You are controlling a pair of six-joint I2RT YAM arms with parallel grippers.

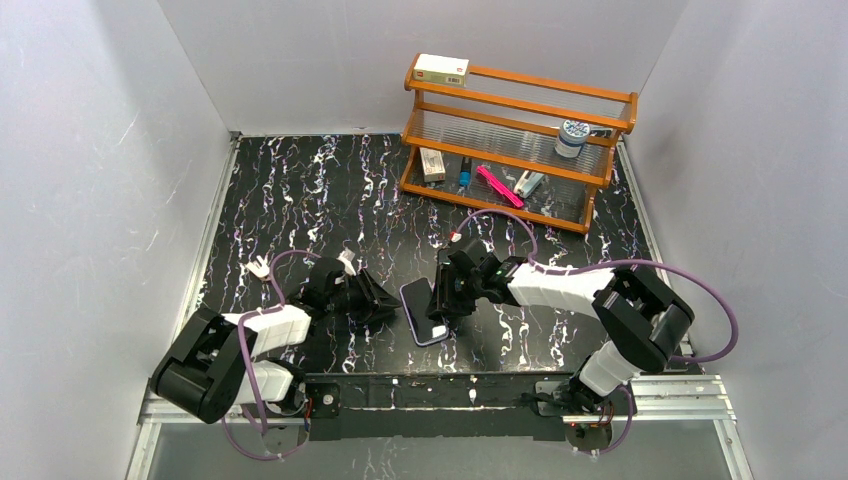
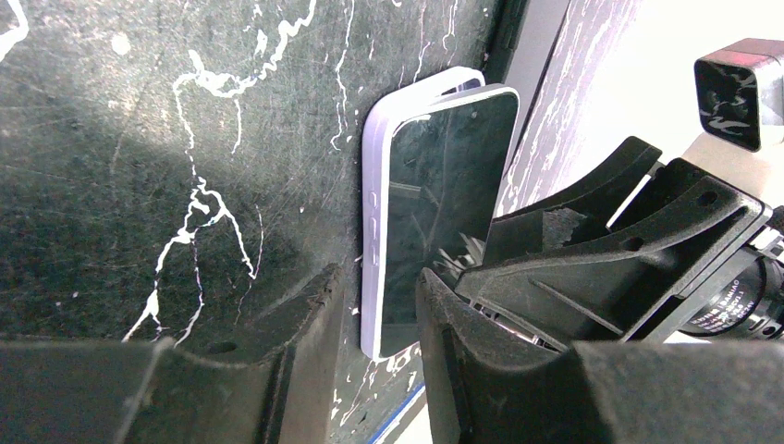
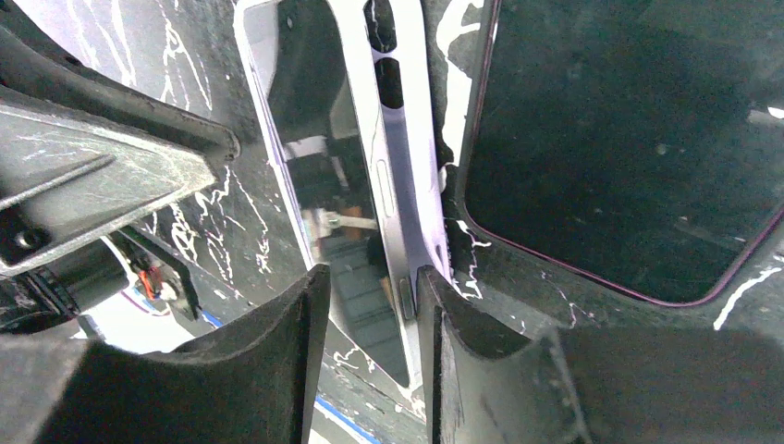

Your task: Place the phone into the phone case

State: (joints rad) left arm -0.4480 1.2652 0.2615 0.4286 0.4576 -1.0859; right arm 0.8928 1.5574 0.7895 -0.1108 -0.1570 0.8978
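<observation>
Black plastic fingers of the left gripper [image 2: 377, 282] stand apart, with the near end of the phone case [image 2: 370, 185] lying on the table [image 1: 300, 200] in the gap between them; neither pad looks pressed against it, so I read this as a loose straddle and not a clamp. Just ahead of those fingertips the pale lavender shell runs away along the table, and the phone [image 2: 444, 194] lies inside it, glass up. The rim hugs the phone along the near end but not the long side. At the end farthest from the left fingertips a lip of the case shows past the phone's corner, so that end seems not fully seated. To the right, the right gripper [image 3: 372, 277] also has its fingers apart, straddling one long edge of the cased phone, its right pad just beside the lavender side wall. Right of that finger lies a second dark phone [image 3: 629, 129], bare. The insertion looks nearly done; what remains, I judge, is pressing the raised long side home and letting go.
</observation>
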